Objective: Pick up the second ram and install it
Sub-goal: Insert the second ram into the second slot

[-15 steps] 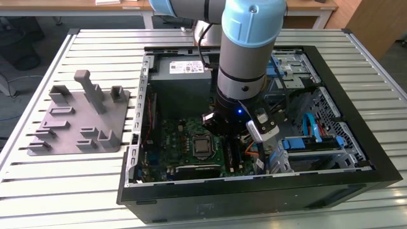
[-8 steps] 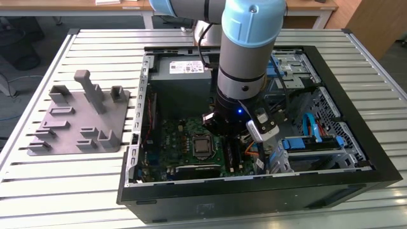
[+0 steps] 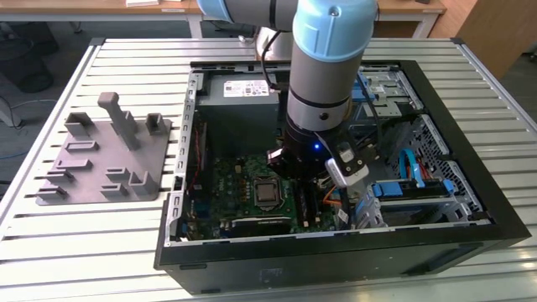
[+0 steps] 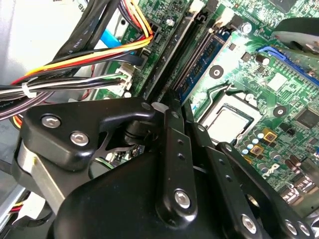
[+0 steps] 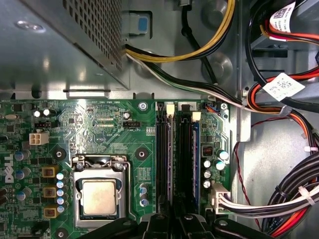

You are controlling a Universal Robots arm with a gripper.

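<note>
My gripper point(image 3: 304, 187) reaches down into the open computer case point(image 3: 336, 255), over the memory slots beside the processor socket point(image 5: 99, 196). In both wrist views its black fingers point(image 4: 169, 134) stand close together at the gripper tip point(image 4: 177, 103). The second ram point(image 5: 170, 164) shows edge-on as a thin pale sliver along a white-clipped slot, and it runs in between the fingertips of the gripper point(image 5: 172, 220). Another blue ram stick point(image 5: 196, 154) stands upright in the neighbouring white-clipped slot, also seen beside the black slots as a blue stick point(image 4: 204, 59).
A grey holder plate point(image 3: 100, 170) with upright blocks lies on the slatted table at the exterior view's left. Bundles of coloured cables point(image 5: 281, 199) crowd the side next to the slots. The power supply box point(image 3: 239, 110) and drive cage point(image 3: 419, 189) flank the motherboard.
</note>
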